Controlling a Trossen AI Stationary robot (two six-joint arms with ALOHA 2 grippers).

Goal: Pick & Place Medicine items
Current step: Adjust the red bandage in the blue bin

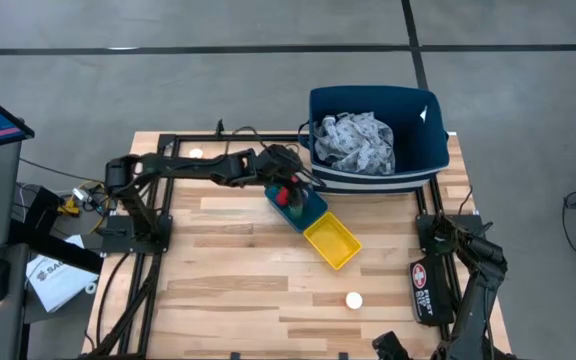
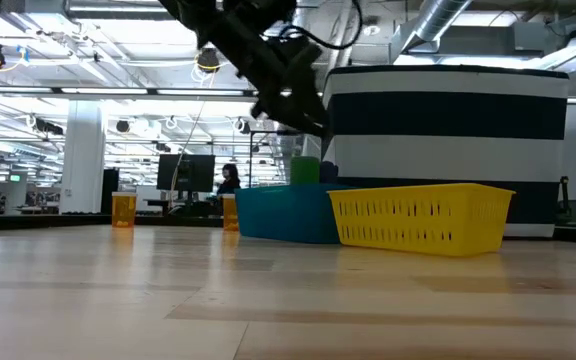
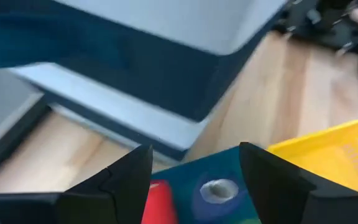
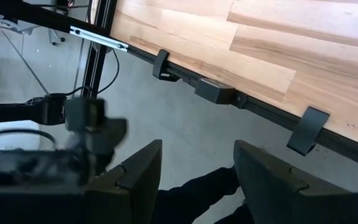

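From above, the left gripper [image 1: 290, 188] hangs over the blue tray [image 1: 298, 207] near the worktop's [image 1: 228, 270] far edge, where a red bottle [image 1: 284, 195] and a green bottle [image 1: 298, 208] stand. A yellow tray [image 1: 333, 241] adjoins it; one white-capped bottle [image 1: 353, 299] stands near the front edge. A dark blue bin [image 1: 408, 150] with patterned cloth [image 1: 353, 140] fills the far right corner.

At worktop level, two orange pill bottles [image 2: 123, 210] stand far back.

The left wrist view shows its jaws spread, empty, above the red bottle [image 3: 158, 203] and a blue container [image 3: 218, 193].

The right gripper [image 4: 194, 180], jaws apart and empty, hangs beyond the worktop's edge.
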